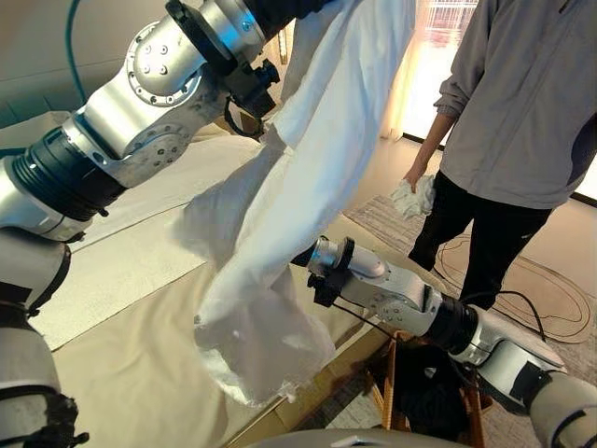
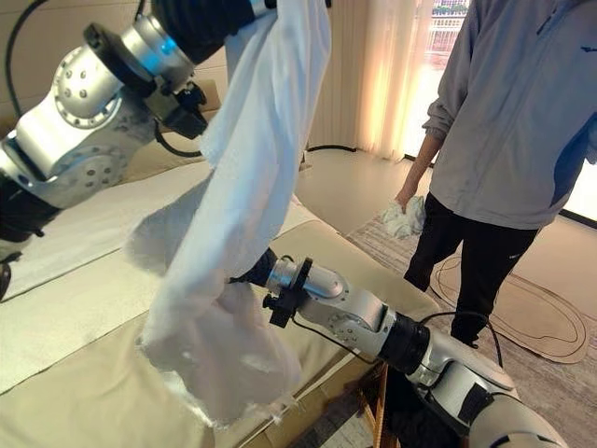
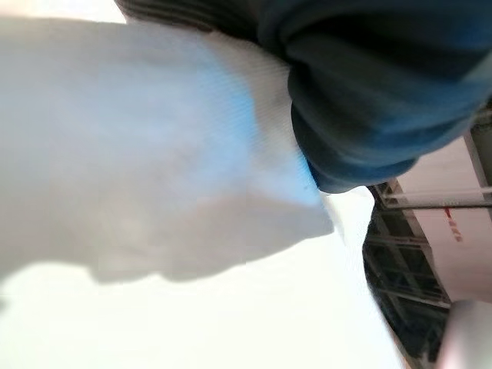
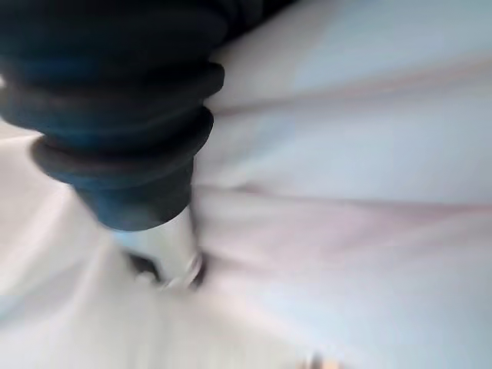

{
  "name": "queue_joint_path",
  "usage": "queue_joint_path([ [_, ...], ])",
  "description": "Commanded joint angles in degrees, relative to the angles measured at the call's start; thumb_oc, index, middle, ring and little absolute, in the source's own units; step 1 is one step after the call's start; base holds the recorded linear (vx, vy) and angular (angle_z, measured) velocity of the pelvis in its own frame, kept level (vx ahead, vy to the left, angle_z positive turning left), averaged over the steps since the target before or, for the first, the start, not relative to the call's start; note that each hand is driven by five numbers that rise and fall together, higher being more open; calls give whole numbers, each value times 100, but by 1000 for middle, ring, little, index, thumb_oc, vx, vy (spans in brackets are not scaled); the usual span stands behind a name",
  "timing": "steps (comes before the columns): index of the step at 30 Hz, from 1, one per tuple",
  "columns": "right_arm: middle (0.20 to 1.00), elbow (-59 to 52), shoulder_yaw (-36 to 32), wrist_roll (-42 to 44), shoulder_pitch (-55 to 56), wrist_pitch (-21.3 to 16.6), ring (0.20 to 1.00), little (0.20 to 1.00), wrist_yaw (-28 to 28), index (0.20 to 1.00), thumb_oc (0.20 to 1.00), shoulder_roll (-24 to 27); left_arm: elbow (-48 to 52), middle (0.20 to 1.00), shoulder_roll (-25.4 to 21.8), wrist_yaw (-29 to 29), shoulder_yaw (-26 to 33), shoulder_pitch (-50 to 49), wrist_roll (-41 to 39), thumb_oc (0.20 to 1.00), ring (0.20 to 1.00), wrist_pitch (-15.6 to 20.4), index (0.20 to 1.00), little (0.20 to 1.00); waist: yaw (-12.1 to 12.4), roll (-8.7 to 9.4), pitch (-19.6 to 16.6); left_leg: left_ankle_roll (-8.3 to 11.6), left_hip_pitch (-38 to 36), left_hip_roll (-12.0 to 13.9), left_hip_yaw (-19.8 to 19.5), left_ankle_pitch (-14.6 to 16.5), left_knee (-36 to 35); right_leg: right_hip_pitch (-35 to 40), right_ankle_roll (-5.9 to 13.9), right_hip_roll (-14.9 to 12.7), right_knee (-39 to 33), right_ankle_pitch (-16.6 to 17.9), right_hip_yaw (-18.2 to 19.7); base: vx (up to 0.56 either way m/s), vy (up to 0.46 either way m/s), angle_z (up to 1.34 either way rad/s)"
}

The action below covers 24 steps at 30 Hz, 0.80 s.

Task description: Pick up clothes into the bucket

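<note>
A large white garment [image 1: 280,233] hangs in the air over the bed's edge, its top end going up to my raised left hand [image 3: 369,92], whose dark ribbed cover lies against the cloth. The garment's crumpled lower end [image 2: 215,364] dangles just above the mattress corner. My right arm reaches in from the right at mid height, and my right hand [image 2: 256,270] goes in behind the hanging cloth, with only its dark cover showing. In the right wrist view that cover [image 4: 115,100] presses close to white fabric. A grey curved rim [image 1: 326,439] shows at the bottom edge, below the garment.
A beige bed [image 1: 121,355] with a paler sheet fills the left. A person [image 1: 522,112] in a grey top stands at the right, holding a small white cloth [image 1: 413,196]. A wooden stand [image 1: 387,383] with something dark sits under my right arm.
</note>
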State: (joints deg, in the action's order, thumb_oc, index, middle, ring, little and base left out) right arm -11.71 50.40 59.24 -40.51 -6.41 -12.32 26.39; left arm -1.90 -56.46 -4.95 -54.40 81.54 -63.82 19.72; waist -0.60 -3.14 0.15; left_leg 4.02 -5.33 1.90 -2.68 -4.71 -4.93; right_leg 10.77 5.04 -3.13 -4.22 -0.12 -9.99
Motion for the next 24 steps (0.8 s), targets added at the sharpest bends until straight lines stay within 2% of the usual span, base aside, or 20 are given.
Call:
queue_joint_path([
  [1,200,-420,-1094,406,-142,-551,200,200,31,200,200,163,-628,200,-279,187,611,-248,130,200,200,20,200,200,85,330,105,-20,-295,-96,255,380,249,-292,142,-48,262,114,7,0,0,0],
  [5,200,-527,-1433,489,171,-567,200,200,12,200,200,418,-594,200,-471,176,898,-697,218,200,200,2,200,200,35,338,98,-16,-322,-88,270,397,260,-277,138,-37,280,89,11,0,0,0],
  [6,200,-579,-1676,514,352,-593,200,200,49,200,200,571,-524,200,-561,195,1173,-1061,276,200,200,12,200,200,13,341,92,-12,-339,-79,274,408,262,-268,130,-34,288,70,23,0,0,0],
  [7,200,-594,-1804,527,453,-614,200,200,65,200,200,642,-480,282,-627,221,1286,-1223,367,282,282,29,282,282,4,354,91,-11,-345,-78,275,416,269,-267,126,-30,292,62,26,0,0,0],
  [8,200,-595,-1957,531,562,-651,200,200,108,200,200,686,-411,1000,-645,299,1455,-1438,474,1000,1000,46,1000,1000,-1,364,92,-11,-348,-77,275,422,277,-255,123,-27,292,56,27,0,0,0],
  [10,200,-625,-2086,530,660,-669,200,200,136,200,200,748,-328,1000,-676,322,1677,-1719,501,1000,1000,55,1000,1000,-8,363,87,-10,-347,-72,282,429,285,-250,121,-25,292,50,25,0,0,0],
  [11,200,-719,-2479,571,961,-708,200,200,182,200,200,901,-31,1000,-720,349,2117,-2340,556,1000,1000,49,1000,1000,-16,396,82,-9,-356,-63,290,452,301,-246,117,-23,291,36,28,0,0,0],
  [15,200,-923,-3221,655,1519,-801,200,200,201,200,200,1232,679,1000,-838,424,3163,-3690,1012,1000,1000,86,1000,1000,-23,448,80,-6,-368,-40,314,489,328,-245,102,-5,285,13,63,0,0,0],
  [16,200,-974,-3422,642,1645,-821,200,200,211,200,200,1304,841,1000,-783,430,3488,-4114,1099,1000,1000,75,1000,1000,-29,457,84,-6,-367,-41,317,500,339,-245,101,-1,287,6,71,0,0,0],
  [17,200,-978,-3405,641,1642,-820,200,200,212,200,200,1311,864,1000,-782,434,3534,-4166,1106,1000,1000,68,1000,1000,-39,444,79,-6,-368,-40,318,501,339,-245,101,0,287,6,72,0,0,0],
  [18,200,-1076,-3986,552,2005,-919,200,200,264,200,200,1420,1185,1000,-598,400,4223,-5102,1392,1000,1000,48,1000,1000,-37,485,105,-11,-361,-40,332,531,374,-246,91,6,297,-9,98,0,0,0],
  [19,200,-1084,-3966,550,2003,-917,200,200,267,200,200,1427,1214,1000,-593,404,4276,-5164,1399,1000,1000,39,1000,1000,-49,472,99,-11,-363,-38,335,534,375,-246,91,7,298,-9,100,16,3,-3],
  [21,200,-1103,-4405,500,2334,-994,200,200,325,200,200,1406,1421,1000,-164,346,4788,-6027,1631,1000,1000,-18,1000,1000,-45,498,123,-23,-364,-47,355,574,407,-244,85,9,298,-20,116,17,7,-4],
  [22,200,-1096,-4830,384,2680,-1034,200,200,413,200,200,1299,1574,1000,429,199,5206,-6964,1778,1000,1000,-163,1000,1000,-52,510,146,-42,-367,-49,373,612,439,-238,73,9,294,-30,147,19,15,-5],
  [24,200,-1117,-5197,227,2897,-1077,200,200,509,200,200,1206,1647,1000,1068,78,5434,-7661,1851,1000,1000,-279,1000,1000,-71,516,174,-59,-363,-51,389,631,452,-240,65,12,285,-31,166,14,15,-10],
])
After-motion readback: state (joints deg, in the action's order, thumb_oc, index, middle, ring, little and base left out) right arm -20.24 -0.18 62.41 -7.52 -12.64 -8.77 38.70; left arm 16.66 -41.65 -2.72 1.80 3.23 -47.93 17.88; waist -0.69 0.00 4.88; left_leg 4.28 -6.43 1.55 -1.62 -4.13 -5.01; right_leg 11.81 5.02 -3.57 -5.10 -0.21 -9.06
